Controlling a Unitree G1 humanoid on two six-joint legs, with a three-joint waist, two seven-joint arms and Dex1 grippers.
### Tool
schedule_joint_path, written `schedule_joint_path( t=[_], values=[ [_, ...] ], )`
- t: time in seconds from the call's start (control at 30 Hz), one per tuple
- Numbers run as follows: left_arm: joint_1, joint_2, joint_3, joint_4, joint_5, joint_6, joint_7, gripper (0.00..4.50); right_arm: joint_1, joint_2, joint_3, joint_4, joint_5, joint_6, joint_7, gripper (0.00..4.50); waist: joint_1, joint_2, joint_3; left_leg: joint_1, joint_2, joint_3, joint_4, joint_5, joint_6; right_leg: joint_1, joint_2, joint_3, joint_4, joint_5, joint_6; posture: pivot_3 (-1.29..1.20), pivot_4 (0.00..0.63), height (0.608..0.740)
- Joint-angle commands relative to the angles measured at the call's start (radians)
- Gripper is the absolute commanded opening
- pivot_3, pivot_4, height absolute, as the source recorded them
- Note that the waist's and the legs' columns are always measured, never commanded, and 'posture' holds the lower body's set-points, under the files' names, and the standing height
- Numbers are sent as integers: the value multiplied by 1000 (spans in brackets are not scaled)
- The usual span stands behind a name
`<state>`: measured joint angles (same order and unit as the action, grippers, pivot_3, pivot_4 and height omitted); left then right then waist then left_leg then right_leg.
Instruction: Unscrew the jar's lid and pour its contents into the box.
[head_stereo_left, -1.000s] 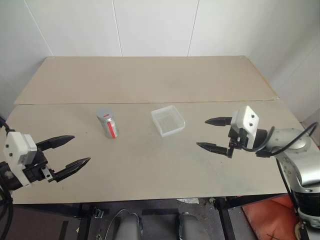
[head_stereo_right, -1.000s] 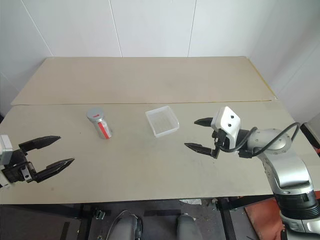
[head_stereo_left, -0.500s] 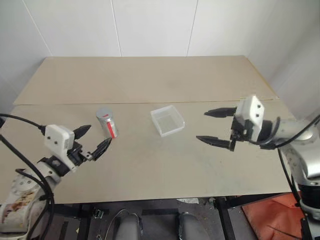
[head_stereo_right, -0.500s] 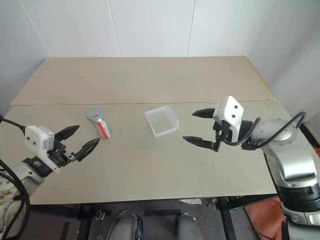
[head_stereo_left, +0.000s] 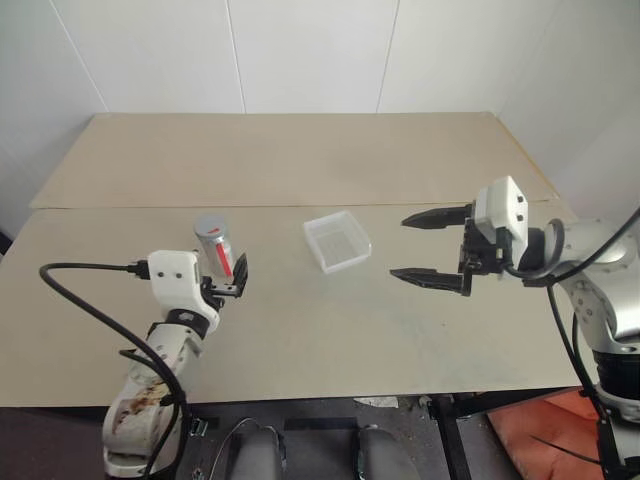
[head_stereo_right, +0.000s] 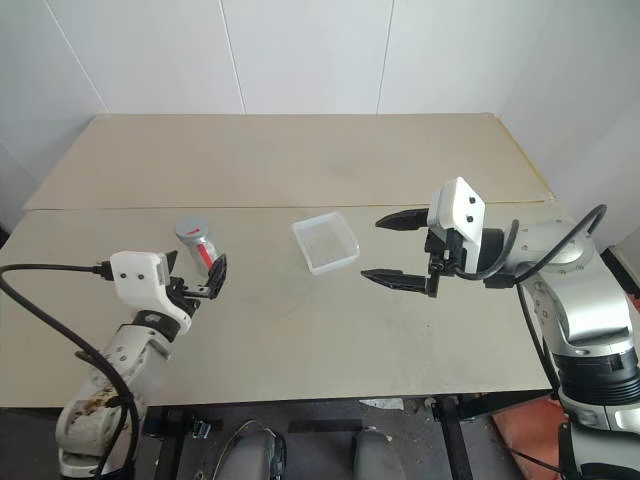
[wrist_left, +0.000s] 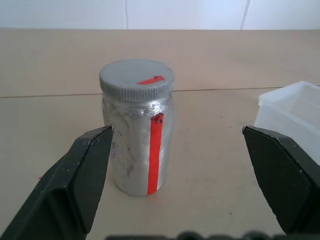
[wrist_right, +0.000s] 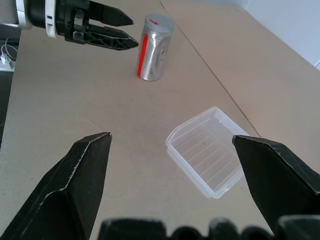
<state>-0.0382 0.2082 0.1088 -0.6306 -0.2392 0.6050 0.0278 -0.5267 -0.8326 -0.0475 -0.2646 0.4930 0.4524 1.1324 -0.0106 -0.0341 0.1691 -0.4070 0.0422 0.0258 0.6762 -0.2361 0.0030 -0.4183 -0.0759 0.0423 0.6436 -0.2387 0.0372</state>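
The jar (wrist_left: 137, 132) stands upright on the table (head_stereo_left: 300, 330), its lid (wrist_left: 136, 80) screwed on, a red stripe down its side and a red mark on top. The left gripper (head_stereo_left: 228, 276) is level just in front of the jar, fingers spread wide, holding nothing and not touching it; in the left wrist view one finger (wrist_left: 75, 175) sits close beside the jar's side while the other stands well off. The box (head_stereo_left: 337, 241) lies on the table near the jar, on the jar's right. Beyond the box from the jar, the right gripper (head_stereo_left: 432, 247) hangs above the table, pointing toward the box, fingers wide apart and empty. The contents cannot be made out.
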Motion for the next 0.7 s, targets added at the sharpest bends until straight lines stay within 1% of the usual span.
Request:
schedule_joint_path(
  t=[0.03, 0.17, 0.3, 0.7],
  values=[
    [-22, -25, -39, 13, 87, -50, 55, 4479, -23, 1, -21, -5, 9, -28, 3, 4500, -1, 0, 0, 0, 0, 0, 0, 0, 0, 0, 0, 0, 0, 0, 0, 0, 150, 740],
    [-68, -95, -42, 49, 135, -32, 131, 4479, -23, -1, -27, -5, 10, -34, 3, 4500, 1, 0, 0, 0, 0, 0, 0, 0, 0, 0, 0, 0, 0, 0, 0, 0, 150, 740],
    [-101, -134, -60, 86, 188, -47, 170, 4479, -25, -3, -35, -7, 12, -35, -2, 4500, 1, 0, 0, 0, 0, 0, 0, 0, 0, 0, 0, 0, 0, 0, 0, 0, 150, 740],
    [-205, -192, -65, 257, 288, -111, 235, 4479, -13, -11, -54, -22, 17, -27, -13, 4500, 3, 0, 0, -1, -1, -1, 0, 0, 0, 0, 0, 0, 0, 0, 0, 0, 150, 740]
  ],
)
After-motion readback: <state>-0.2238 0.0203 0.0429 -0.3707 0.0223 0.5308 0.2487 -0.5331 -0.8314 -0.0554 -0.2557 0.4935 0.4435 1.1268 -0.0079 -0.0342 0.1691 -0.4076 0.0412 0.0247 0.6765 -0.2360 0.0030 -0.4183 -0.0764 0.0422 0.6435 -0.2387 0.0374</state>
